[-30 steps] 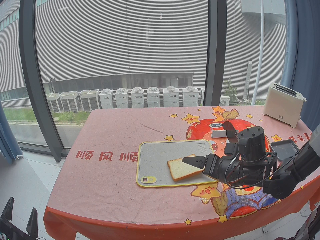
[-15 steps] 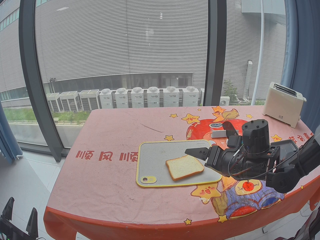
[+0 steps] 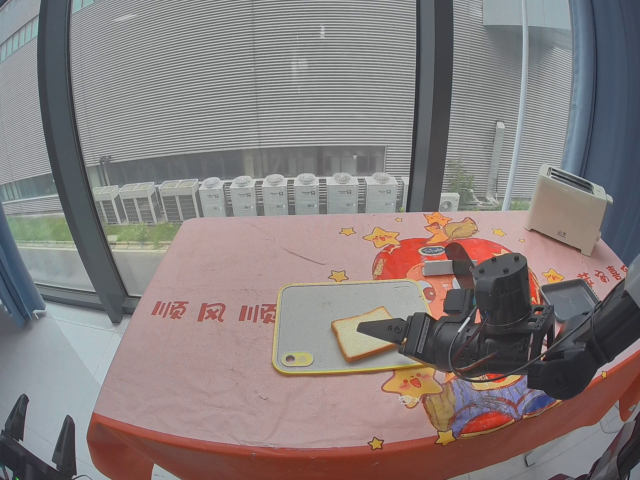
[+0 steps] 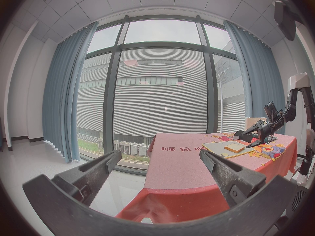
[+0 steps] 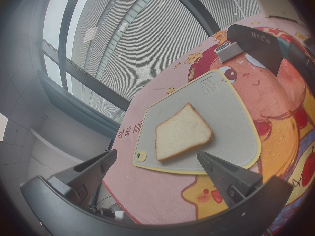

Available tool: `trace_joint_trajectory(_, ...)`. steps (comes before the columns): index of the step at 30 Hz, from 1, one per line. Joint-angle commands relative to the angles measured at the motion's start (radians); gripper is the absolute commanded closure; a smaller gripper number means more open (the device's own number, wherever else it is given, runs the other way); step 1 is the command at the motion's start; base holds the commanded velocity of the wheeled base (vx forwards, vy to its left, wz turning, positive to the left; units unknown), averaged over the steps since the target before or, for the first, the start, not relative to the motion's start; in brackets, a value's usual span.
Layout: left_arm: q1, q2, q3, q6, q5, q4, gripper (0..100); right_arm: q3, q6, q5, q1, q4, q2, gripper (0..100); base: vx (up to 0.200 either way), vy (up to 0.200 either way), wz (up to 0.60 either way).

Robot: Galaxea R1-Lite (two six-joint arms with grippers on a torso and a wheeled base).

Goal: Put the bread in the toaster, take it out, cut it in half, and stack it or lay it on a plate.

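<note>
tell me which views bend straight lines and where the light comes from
Left wrist view: window frames bow outward, corners go dark. Right wrist view: cutting board edges curve, bread evenly lit. Head view: daylight enters from behind the table.

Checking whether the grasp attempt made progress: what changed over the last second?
The right gripper rose and drew back from the bread, then came down again, open, reaching further left over it. Nothing was gripped. The bread stayed on the cutting board, and the toaster did not move.
</note>
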Motion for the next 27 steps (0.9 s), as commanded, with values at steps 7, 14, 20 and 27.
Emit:
trace_joint_trajectory(7,0.000,-0.010,0.015,-0.001,0.000,0.000,0,0.012,0.004,0.039,0.045,0.004,-0.058,0,0.000,0.000,0.00)
trace_joint_trajectory(14,0.002,-0.010,0.015,-0.001,0.002,0.000,0,-0.007,0.004,0.050,0.091,0.006,-0.037,0,0.000,0.000,0.00)
trace_joint_trajectory(20,0.000,-0.010,0.015,-0.001,0.000,0.000,0,-0.069,0.001,0.050,0.094,0.012,0.004,0,0.000,0.000,0.00)
trace_joint_trajectory(27,0.002,-0.010,0.015,-0.001,0.002,0.000,0,-0.132,-0.002,0.053,0.105,0.098,0.029,0,0.000,0.000,0.00)
